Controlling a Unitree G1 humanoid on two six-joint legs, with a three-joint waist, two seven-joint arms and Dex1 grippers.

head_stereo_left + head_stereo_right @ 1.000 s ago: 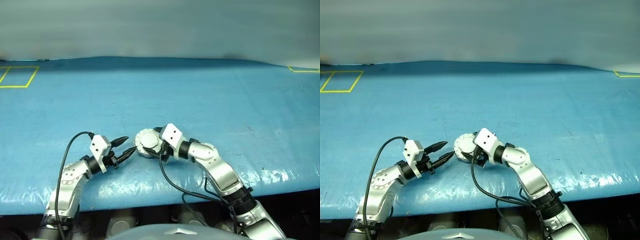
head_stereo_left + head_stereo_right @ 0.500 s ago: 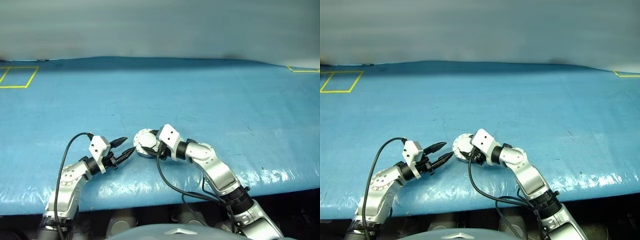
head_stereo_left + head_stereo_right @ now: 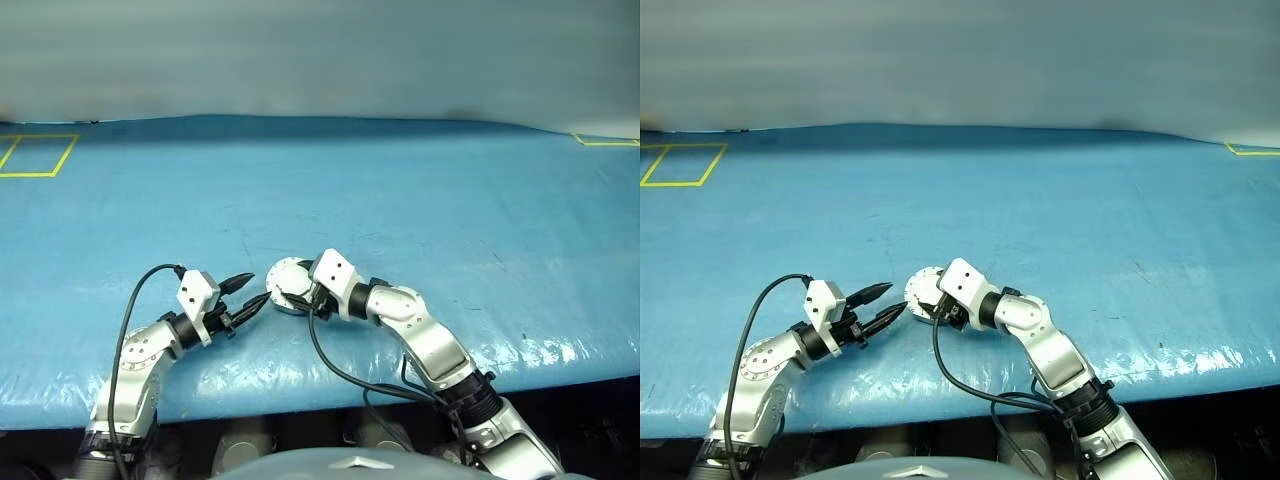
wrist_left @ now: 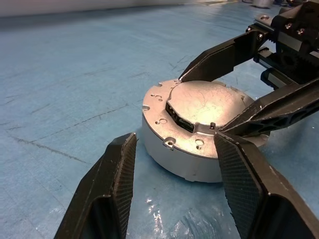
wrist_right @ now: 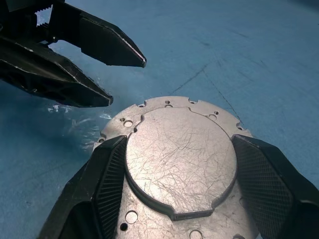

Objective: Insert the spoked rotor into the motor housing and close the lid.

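Scratched bare-metal lid, glossy blue tarp

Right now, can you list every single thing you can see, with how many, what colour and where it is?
motor housing: one, silver-grey, round, on the blue cover near the front edge, between the two grippers.
lid: one, scratched silver, closed flat on top of the housing.
table cover: one, blue and shiny, spread over the whole table.
tape outlines: two, yellow, at the far left and far right corners of the cover.
cables: two, black, one looping along each arm.
left gripper: one, black fingers, open, just left of the housing, not touching it.
right gripper: one, black fingers, set on either side of the lid, reaching from the right.
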